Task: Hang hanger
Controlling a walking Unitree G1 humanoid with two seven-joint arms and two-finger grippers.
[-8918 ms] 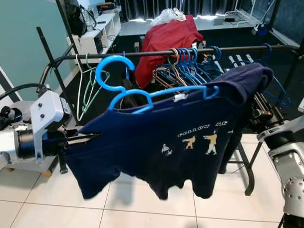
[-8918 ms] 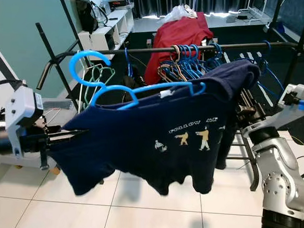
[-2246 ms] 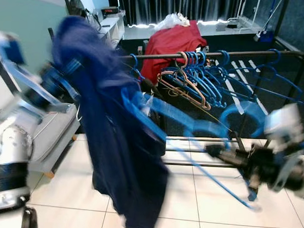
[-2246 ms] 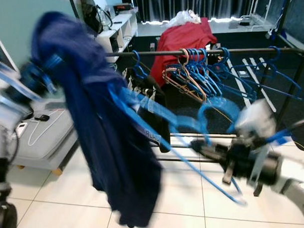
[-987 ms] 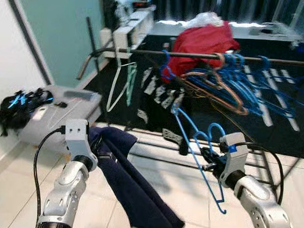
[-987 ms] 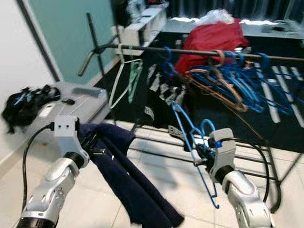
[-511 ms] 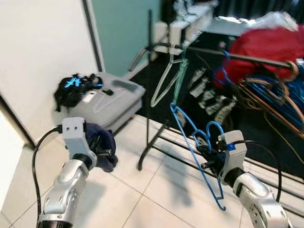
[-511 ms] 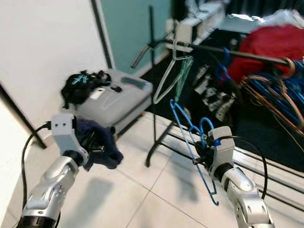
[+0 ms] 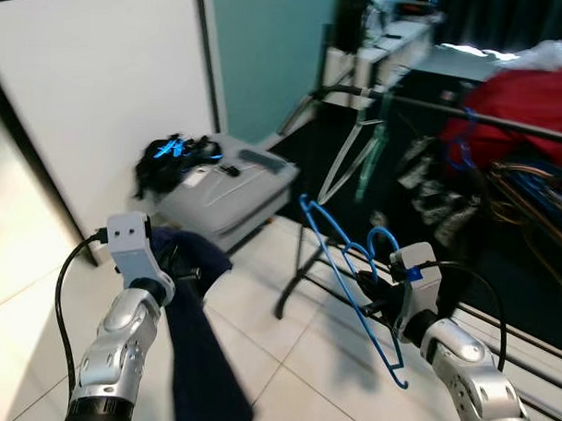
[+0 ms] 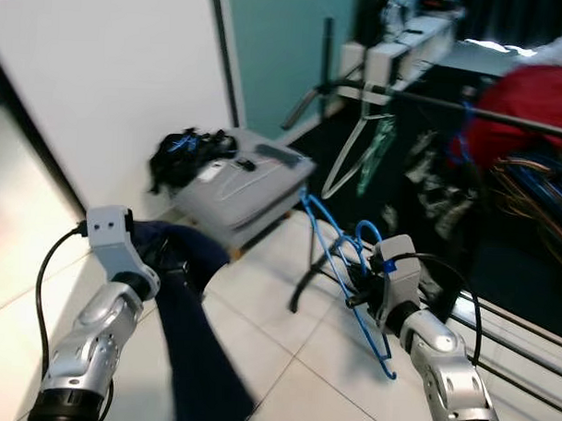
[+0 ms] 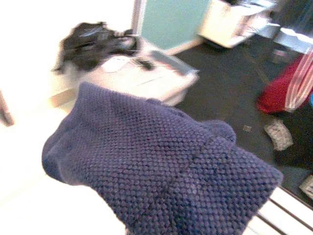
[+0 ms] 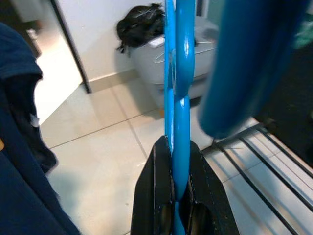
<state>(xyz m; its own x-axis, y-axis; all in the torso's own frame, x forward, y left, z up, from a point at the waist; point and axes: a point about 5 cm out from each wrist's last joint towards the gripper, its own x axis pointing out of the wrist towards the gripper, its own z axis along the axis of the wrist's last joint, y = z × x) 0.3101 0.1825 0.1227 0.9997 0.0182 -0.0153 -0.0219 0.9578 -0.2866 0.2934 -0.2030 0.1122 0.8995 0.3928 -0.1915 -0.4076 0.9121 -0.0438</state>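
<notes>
**Hanger carried clear of the rail, shirt kept apart**

The clothes rail (image 9: 506, 121) is seen off to the robot's right, crowded with blue hangers, with a red garment (image 9: 534, 90) behind it, so an open stretch of bar would have to be faced before anything could be hung. A navy shirt (image 9: 197, 355) is draped from the left pincer (image 9: 182, 274) and trails toward the tiled floor (image 9: 284, 395); it appears to be held aside so that it stays off the hanger. That pincer is pressed together on the cloth. The blue hanger (image 9: 352, 287) is held low in front of the rail, pinched in the right pincer (image 12: 178, 188), whose fingers are pressed onto its thin bar.
</notes>
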